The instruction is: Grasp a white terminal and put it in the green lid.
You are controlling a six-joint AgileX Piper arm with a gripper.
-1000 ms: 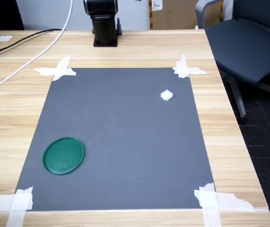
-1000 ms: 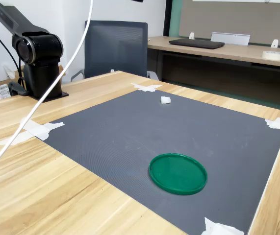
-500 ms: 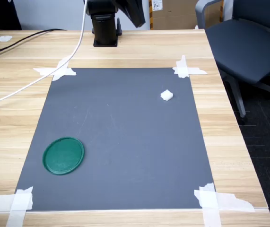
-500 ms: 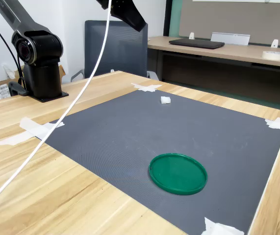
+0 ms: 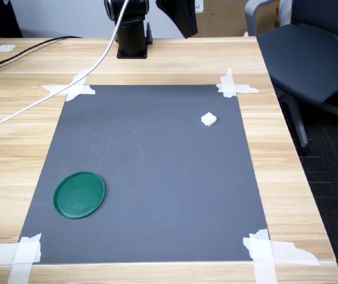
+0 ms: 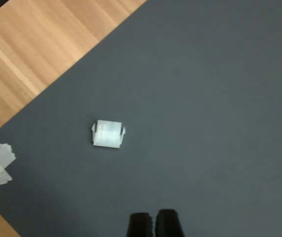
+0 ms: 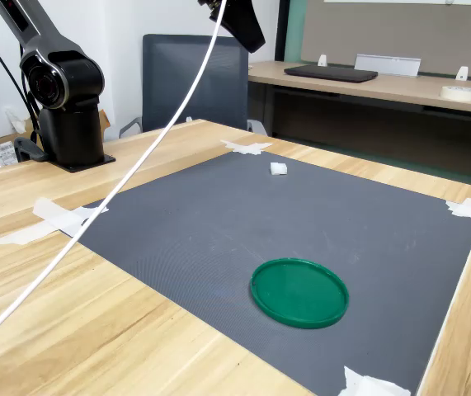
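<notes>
Wooden table (image 5: 157, 59) carries a taped grey mat (image 5: 157, 177). White terminal (image 5: 209, 119) lies far right in the first exterior view; green lid (image 5: 80, 194) near left. Gripper (image 6: 153, 222) hovers above, fingers closed together, empty.

We see our gripper (image 6: 153, 223) only as two dark fingertips (image 6: 140, 224) in the wrist view, pressed side by side with barely a seam between them and nothing held. In both exterior views our arm (image 5: 179, 15) hangs high above the table, rising from its base (image 7: 63, 107), the gripper angled downward.
</notes>
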